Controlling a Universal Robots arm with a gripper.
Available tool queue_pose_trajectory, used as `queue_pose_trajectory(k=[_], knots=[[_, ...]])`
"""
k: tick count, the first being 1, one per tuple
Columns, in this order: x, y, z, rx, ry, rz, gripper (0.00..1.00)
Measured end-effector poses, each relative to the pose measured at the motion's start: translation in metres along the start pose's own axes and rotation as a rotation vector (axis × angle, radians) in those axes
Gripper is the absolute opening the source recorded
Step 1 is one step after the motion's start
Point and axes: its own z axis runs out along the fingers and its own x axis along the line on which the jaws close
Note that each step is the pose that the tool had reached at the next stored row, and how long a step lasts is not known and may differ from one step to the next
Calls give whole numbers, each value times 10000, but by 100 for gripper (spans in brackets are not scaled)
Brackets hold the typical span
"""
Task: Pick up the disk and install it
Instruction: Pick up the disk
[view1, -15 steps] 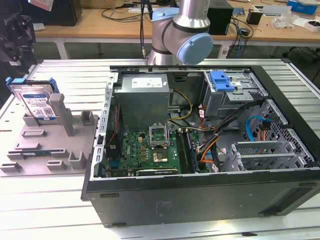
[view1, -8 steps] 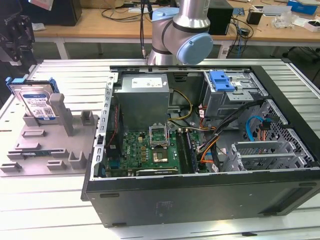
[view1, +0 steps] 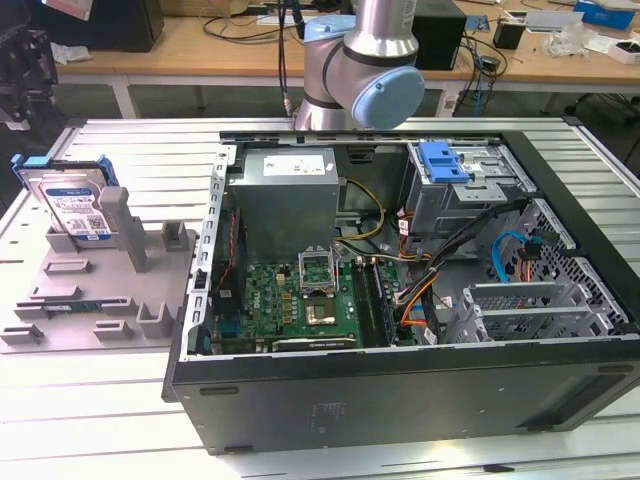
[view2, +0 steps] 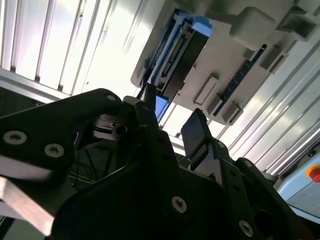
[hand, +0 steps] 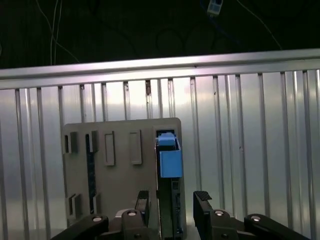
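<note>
The disk (view1: 76, 203), a silver drive with a white-and-blue label in a bright blue bracket, stands on edge in the grey holder (view1: 100, 290) at the exterior view's left. In both wrist views I see it edge-on. My gripper (hand: 172, 201) is open, and its two black fingers (hand: 142, 200) stand one on each side of the line of the disk (hand: 169, 160). In the second wrist view the gripper (view2: 172, 120) is still some way from the disk (view2: 182, 47) and nothing is held. My arm's joint (view1: 365, 70) shows at the back of the exterior view.
An open computer case (view1: 400, 400) lies on the ribbed metal table (view1: 130, 150), with a metal drive cage and its blue latch (view1: 443, 162) at the back right. Cables (view1: 440, 290) and a motherboard (view1: 310, 295) fill the case. The grey holder has several raised blocks (view1: 120, 215).
</note>
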Motion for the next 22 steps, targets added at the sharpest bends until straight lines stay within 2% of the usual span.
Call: queue_pose_trajectory(k=[1, 6, 10, 22], knots=[[1, 26, 10, 2, 0, -2, 48], [-1, 42, 66, 6, 2, -188, 48], [4, 128, 98, 9, 2, -195, 48], [2, 134, 167, 7, -27, -157, 48]])
